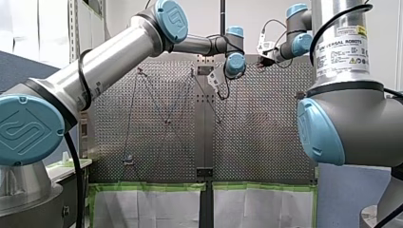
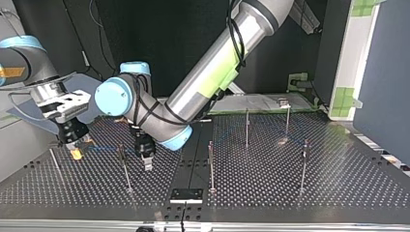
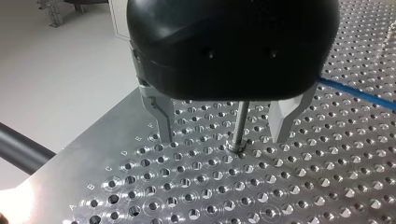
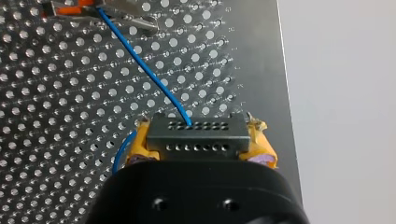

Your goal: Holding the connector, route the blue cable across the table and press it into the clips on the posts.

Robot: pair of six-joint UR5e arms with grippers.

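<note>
My right hand (image 4: 198,128) grips the dark connector (image 4: 196,140) by both ends between its yellow pads (image 4: 139,145), holding it over the perforated worktop (image 4: 56,116) close to one side edge. The blue cable (image 4: 140,60) leaves the connector's pierced face and runs in a straight line over the holes to a metal-and-orange piece (image 4: 74,7) ahead of the hand, too cut off to identify. A short loop of blue shows beside one pad. From across the worktop (image 2: 338,183), the same hand (image 2: 76,151) hangs low near the edge at the top view's left, with a slim post (image 2: 54,162) standing just beside it on the edge side.

My left hand (image 3: 224,123) is spread wide, nothing in its grasp. Its two metal fingers (image 3: 161,116) frame an upright post (image 3: 240,126) seated in a hole of the worktop. Whether the post stands truly between them or a little ahead cannot be told from the wrist view. Neither finger touches it. The blue cable (image 3: 359,93) passes beside this hand, outside one finger and apart from the post. In the top view the left hand (image 2: 146,162) points down next to a nearby post (image 2: 124,166) near the worktop's middle, while four more posts (image 2: 246,128) stand well apart across the other half, toward the edge at that view's right.
</note>
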